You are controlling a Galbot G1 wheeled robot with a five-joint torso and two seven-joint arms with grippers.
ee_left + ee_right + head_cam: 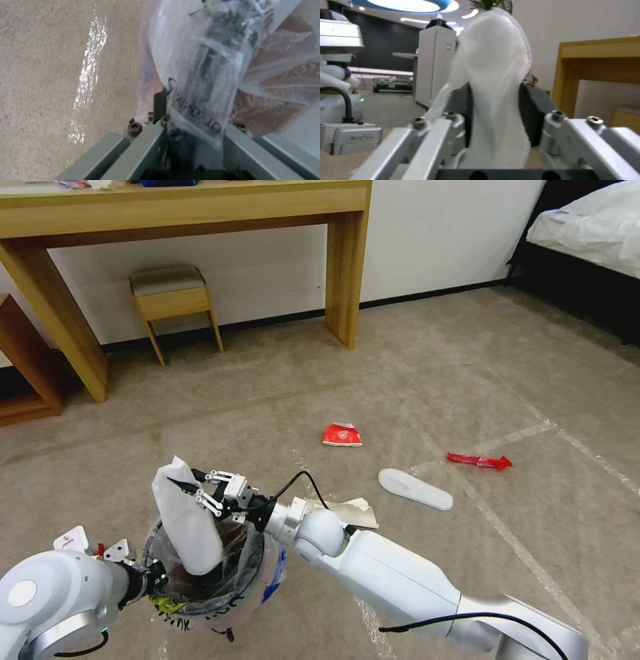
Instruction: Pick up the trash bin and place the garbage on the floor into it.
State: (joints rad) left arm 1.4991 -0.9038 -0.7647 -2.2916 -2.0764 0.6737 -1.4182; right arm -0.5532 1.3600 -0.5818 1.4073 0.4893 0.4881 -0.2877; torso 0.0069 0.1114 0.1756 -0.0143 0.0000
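Depositing step: right claw (pixel 200 493) clamped on white slipper sole (pixel 187 520), toe dipped into trash bin (pixel 257 573). Left claw (pixel 157 575) clamped on bin rim. Next, judged: release sole.

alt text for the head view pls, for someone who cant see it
The right end effector holds a white slipper sole upright over the trash bin, which the left end effector grips by its rim. A squashed red carton lies on the carpet.

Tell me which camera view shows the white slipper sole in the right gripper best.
The head view: the white slipper sole shows whole, pinched by the right gripper, lower end inside the trash bin. The right wrist view shows its middle between the pads. The left wrist view shows the bin's bag.
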